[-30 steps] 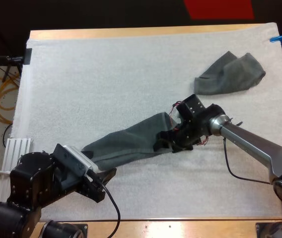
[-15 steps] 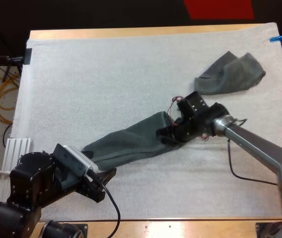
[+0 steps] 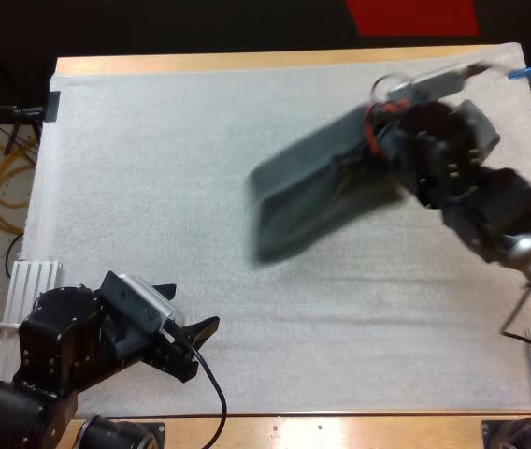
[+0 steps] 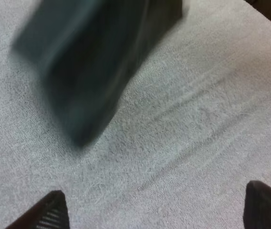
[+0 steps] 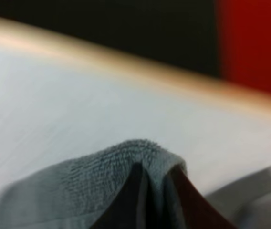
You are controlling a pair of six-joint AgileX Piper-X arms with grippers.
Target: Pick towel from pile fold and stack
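A dark grey-green towel (image 3: 317, 196) hangs in the air over the mat's right half, blurred by motion, and my right gripper (image 3: 382, 150) is shut on its upper edge. In the right wrist view the gripper (image 5: 157, 191) pinches a fold of the towel (image 5: 102, 186) between its two fingers. A second, crumpled towel (image 3: 486, 131) lies at the far right, mostly hidden behind my right arm. My left gripper (image 3: 195, 327) is held up near the mat's front left, open and holding nothing. In the left wrist view the hanging towel (image 4: 92, 62) is ahead of the left gripper (image 4: 157, 214).
The white mat (image 3: 153, 187) covers most of the wooden table. A white ribbed block (image 3: 36, 281) sits off the mat's left edge beside my left arm. The table's far edge (image 5: 126, 62) runs close behind the lifted towel.
My right gripper closed on the stretched towel's right end, then swung it up and toward the far right. The towel has left the mat and my left gripper's side. The left arm stayed put.
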